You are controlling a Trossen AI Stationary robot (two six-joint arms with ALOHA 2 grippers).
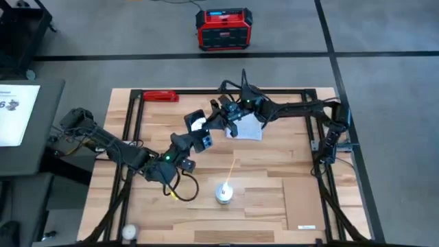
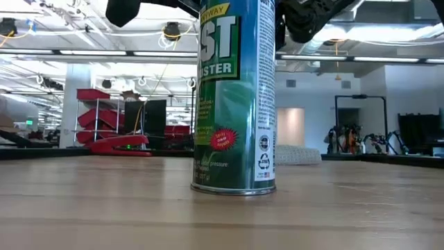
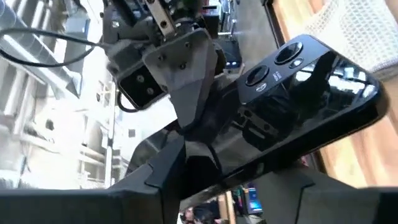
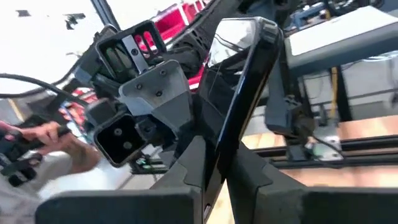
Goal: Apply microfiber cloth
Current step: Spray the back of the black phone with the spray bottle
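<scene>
1. The microfiber cloth (image 1: pixel 248 128) lies flat on the wooden table (image 1: pixel 274 206), toward the far side and a little right of centre; in the low view it shows as a pale heap (image 2: pixel 298 154) beyond the can.
2. Just left of the cloth's edge and above the table, a black phone (image 3: pixel 305 93) is held in the air between the two arms, its camera lenses facing the left wrist camera.
3. The left gripper (image 1: pixel 204 130) is open by the phone.
4. The right gripper (image 1: pixel 232 118) is closed on the phone; the right wrist view shows the phone (image 4: pixel 233 93) edge-on between its fingers, with the left arm's wrist close behind it.
5. A green spray can (image 2: pixel 236 97) stands upright near the table's front centre, well apart from the cloth and filling the middle of the low view.
6. A red stapler (image 1: pixel 159 97) lies at the far left edge.
7. A tan cardboard patch (image 1: pixel 305 202) lies at the front right.
8. A red and black box (image 1: pixel 221 29) sits on the floor beyond the table.
</scene>
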